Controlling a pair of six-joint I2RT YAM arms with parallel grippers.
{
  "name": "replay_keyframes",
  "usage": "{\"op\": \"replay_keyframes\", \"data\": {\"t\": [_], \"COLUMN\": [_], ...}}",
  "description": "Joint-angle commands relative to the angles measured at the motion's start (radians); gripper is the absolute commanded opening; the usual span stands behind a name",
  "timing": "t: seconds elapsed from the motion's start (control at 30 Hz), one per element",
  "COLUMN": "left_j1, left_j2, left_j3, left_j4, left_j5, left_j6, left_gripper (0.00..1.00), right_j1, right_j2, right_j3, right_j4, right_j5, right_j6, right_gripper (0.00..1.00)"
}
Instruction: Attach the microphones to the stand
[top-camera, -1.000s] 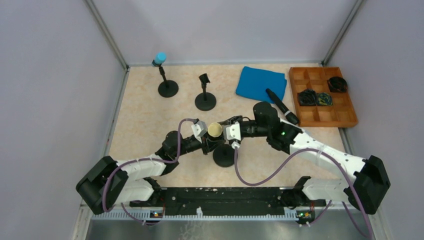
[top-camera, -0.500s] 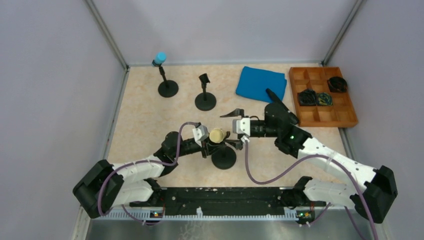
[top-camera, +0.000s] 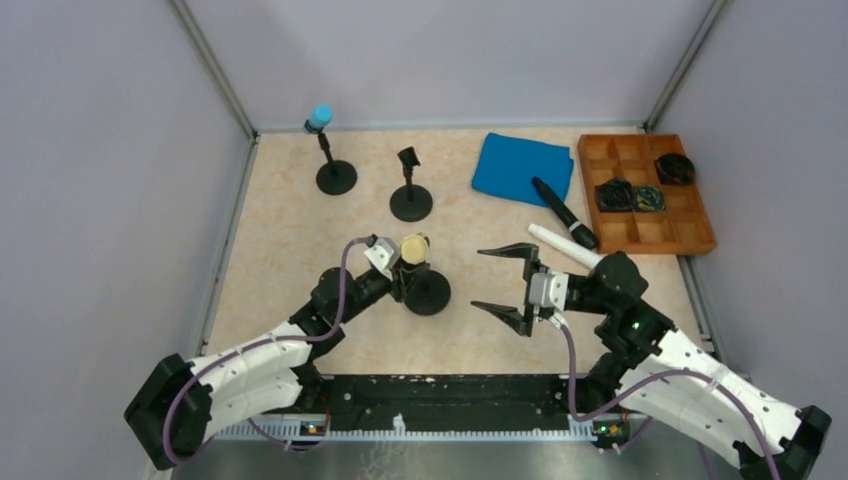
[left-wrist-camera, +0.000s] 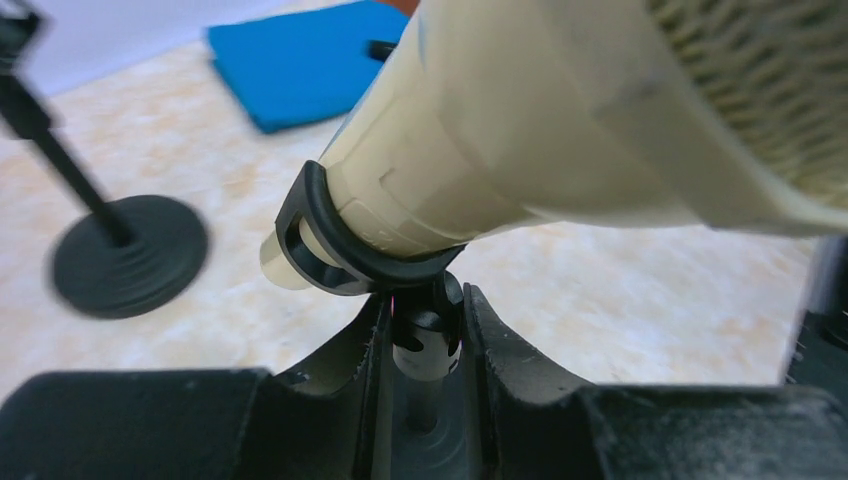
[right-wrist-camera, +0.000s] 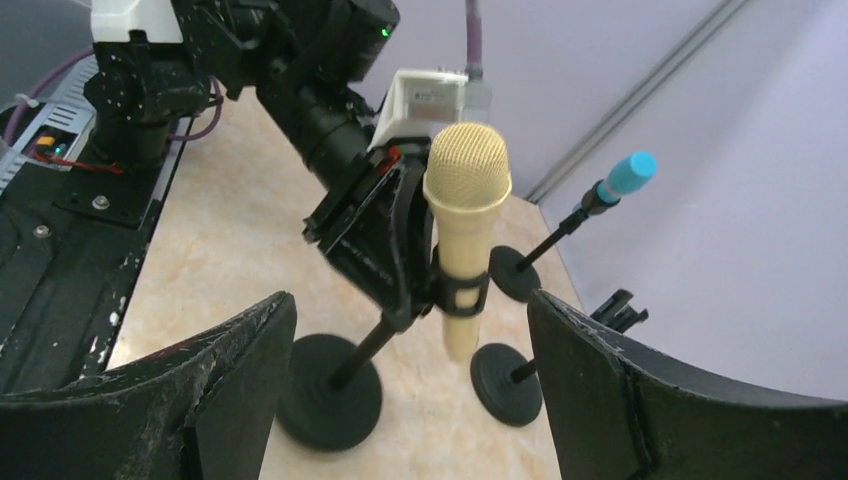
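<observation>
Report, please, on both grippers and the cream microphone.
Left gripper shut on neck of black round-based stand. Slim cream microphone seated in its clip. Right gripper open, empty, apart. Nothing obstructing.

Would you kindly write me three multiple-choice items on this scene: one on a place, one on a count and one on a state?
1. Where does the black mic lie?
A. near left corner
B. far left corner
C. at the cloth's edge
2. How many stands hold a mic?
A. one
B. two
C. three
3. How is the right hand?
A. open and empty
B. shut on a mic
C. out of view
Key: 1 C, it lies slantwise by the blue cloth. 2 B, the blue mic and the cream mic are clipped in, while the third stand is bare. 3 A, its fingers stand wide apart with nothing between them.
</observation>
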Motion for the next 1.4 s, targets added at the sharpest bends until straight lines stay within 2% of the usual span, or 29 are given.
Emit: {"op": "replay_keyframes", "data": {"t": [0.0,0.07,0.13,0.3,0.5,0.7,0.8,0.93,1.07,1.17,1.23,1.33,1.37], "left_j1": [0.004,0.017,0.067,0.358,0.539,0.684,0.751,0.85,0.899,0.907,0.906,0.907,0.907], "left_j2": [-0.086,-0.086,-0.06,0.04,0.173,0.319,0.422,0.552,0.652,0.692,0.7,0.692,0.685], "left_j3": [0.008,-0.003,0.002,0.03,0.117,0.234,0.282,0.342,0.383,0.403,0.399,0.381,0.374], "left_j4": [0.088,0.128,0.165,0.239,0.323,0.362,0.409,0.464,0.542,0.548,0.543,0.54,0.534], "left_j5": [-0.318,-0.405,-0.43,-0.216,-0.162,-0.113,-0.043,0.002,0.039,0.023,0.006,0.002,-0.002], "left_j6": [0.065,0.103,0.119,0.022,0.092,0.107,0.086,0.036,0.01,0.009,0.001,-0.015,-0.021], "left_gripper": [0.0,0.0,0.0,0.0,0.0,0.0,0.0,0.0,0.01,0.35,0.53,0.74,0.77], "right_j1": [-0.011,-0.011,-0.011,-0.01,-0.011,-0.011,-0.011,-0.01,-0.011,-0.011,-0.012,-0.02,-0.025], "right_j2": [-0.047,-0.047,-0.036,0.003,0.033,0.013,0.002,0.048,0.127,0.17,0.202,0.275,0.298], "right_j3": [-0.027,-0.025,-0.02,0.006,-0.013,-0.101,-0.141,-0.109,-0.029,0.009,0.032,0.092,0.112], "right_j4": [-0.036,-0.045,-0.045,-0.099,-0.07,0.095,0.135,0.054,-0.083,-0.137,-0.183,-0.284,-0.314], "right_j5": [0.085,0.132,0.176,0.182,0.237,0.5,0.649,0.825,0.919,0.982,1.029,1.085,1.095], "right_j6": [0.019,0.023,0.042,0.058,0.137,0.371,0.476,0.61,0.671,0.715,0.748,0.785,0.791], "right_gripper": [0.85,0.85,0.85,0.83,0.82,0.8,0.8,0.79,0.79,0.77,0.76,0.77,0.79]}}
